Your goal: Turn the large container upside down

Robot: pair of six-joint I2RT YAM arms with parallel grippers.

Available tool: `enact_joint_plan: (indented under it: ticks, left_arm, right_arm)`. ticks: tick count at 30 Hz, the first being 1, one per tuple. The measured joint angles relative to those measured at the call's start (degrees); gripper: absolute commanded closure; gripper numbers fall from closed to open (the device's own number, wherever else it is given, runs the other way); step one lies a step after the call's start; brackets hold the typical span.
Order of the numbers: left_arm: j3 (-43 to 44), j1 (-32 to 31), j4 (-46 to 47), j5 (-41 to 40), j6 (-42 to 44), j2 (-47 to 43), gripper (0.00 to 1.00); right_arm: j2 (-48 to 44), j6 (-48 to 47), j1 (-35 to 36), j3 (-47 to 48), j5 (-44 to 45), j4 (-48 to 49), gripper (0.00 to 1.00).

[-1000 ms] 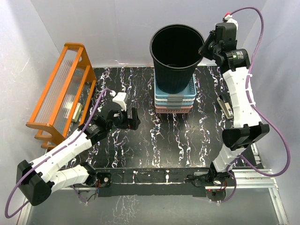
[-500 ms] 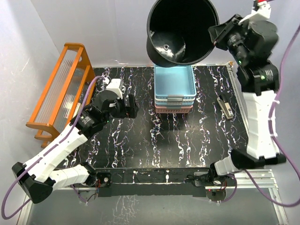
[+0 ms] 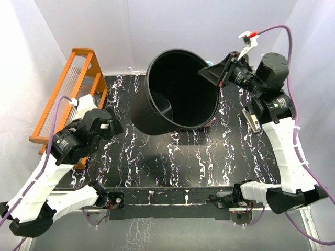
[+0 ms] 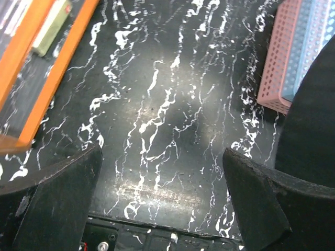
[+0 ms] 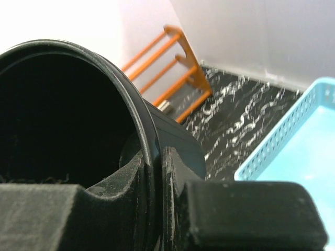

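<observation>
Top view: right pincer [image 3: 217,74] clenched on the rim of the tall black round ribbed plastic bin [image 3: 178,86], tilted to its left over the counter [image 3: 157,162], lower than half a second ago. Left wrist: left pincer [image 4: 162,175] released, bin [image 4: 314,115] just right. Right wrist: rim nipped between fingers [image 5: 131,178].

I see the right fingers [image 3: 213,73] pinching the rim of the large container [image 3: 175,94], tilted above the table [image 3: 199,151] with its mouth toward the camera, left fingers [image 3: 112,125] hovering beside the orange rack [image 3: 68,99].
</observation>
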Motion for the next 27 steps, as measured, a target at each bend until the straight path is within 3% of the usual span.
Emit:
enact_joint_plan:
  ticks: [7,13,18,22,27]
  left_arm:
    - [0.48,0.0,-5.75,-4.04,-5.35,-4.13,0.01]
    - [11.63,0.0,-7.61,-4.61,-2.54,3.17,0.02]
    - [20.92,0.0,-6.99,-4.7,1.9,9.4,0.02]
    - [22.86,0.0,-5.95,-4.42,4.7,11.87,0.02]
    - [21.11,0.79,-3.93,-2.23,7.37,14.82,0.02]
  right_arm:
    - [-0.02,-2.16,5.86,-9.57,0.61,-1.29,1.0]
    - [-0.13,-5.68,18.14,-15.52,12.52,-6.23,1.0]
    - [-1.9,-5.68,19.76,-23.3,19.78,-7.41,1.0]
    - [-2.03,-5.62,19.78,-27.47,26.45,-8.63,1.0]
    - [-2.34,-5.03,19.78,-28.3,31.12,-9.55,0.41]
